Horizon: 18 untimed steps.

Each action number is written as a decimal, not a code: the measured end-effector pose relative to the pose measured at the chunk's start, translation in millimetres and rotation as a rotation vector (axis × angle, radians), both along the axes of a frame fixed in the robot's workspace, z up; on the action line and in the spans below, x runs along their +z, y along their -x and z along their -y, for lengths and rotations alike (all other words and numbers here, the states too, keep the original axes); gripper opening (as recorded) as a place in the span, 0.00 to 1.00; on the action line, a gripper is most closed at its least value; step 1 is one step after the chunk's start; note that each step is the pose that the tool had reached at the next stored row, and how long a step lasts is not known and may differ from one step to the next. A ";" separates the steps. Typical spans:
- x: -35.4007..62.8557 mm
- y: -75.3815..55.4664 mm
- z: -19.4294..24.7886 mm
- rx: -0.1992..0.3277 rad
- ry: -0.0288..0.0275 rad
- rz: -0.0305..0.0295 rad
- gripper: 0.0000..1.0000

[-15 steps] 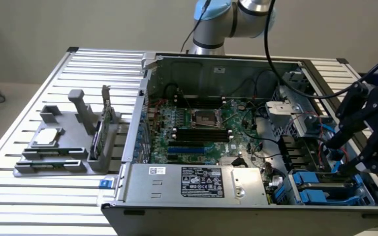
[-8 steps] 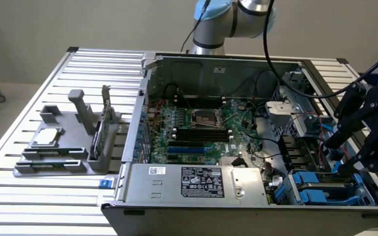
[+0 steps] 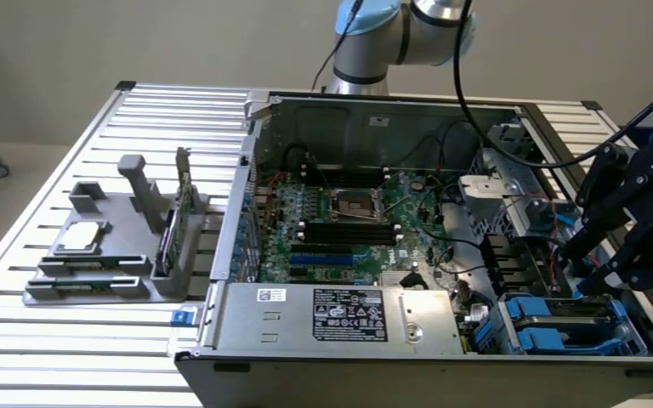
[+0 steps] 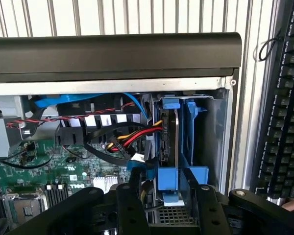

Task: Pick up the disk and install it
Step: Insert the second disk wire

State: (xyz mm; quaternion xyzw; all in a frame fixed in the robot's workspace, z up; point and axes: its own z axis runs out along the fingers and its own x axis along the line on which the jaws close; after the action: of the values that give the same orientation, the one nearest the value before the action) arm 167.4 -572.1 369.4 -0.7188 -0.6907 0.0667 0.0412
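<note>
Looking across the exterior view from its left, a grey holder tray [image 3: 88, 285] sits on the slatted metal table [image 3: 31, 357], carrying a small square silver chip [image 3: 82, 237] and an upright green circuit card [image 3: 173, 229]. Next comes the open computer case [image 3: 417, 357] with its green motherboard [image 3: 343, 234], then, at the exterior view's right, the blue drive bay [image 3: 564, 321] with the black gripper [image 3: 599, 272] poised just above it.

The wrist view looks straight down into that bay: the disk [image 4: 169, 142], standing on edge in its blue rail frame, sits inside the bay, with red, yellow and black cables [image 4: 132, 139] bunched just beside it.

A likely risk is that the disk is not fully seated, or that the fingers catch a blue rail or snag the neighbouring cables as they shift, tugging a connector loose.

The gripper's fingers [image 4: 132, 196] stand partly apart, flanking the blue frame's near end; whether they press on it or have let it go cannot be told
</note>
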 end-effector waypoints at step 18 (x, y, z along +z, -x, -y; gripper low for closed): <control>-1.9 -0.5 -9.8 0.048 0.0010 0.0002 0.36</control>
State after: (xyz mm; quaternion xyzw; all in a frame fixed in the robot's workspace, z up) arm 167.9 -562.3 367.4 -0.7021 -0.7077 0.0680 0.0392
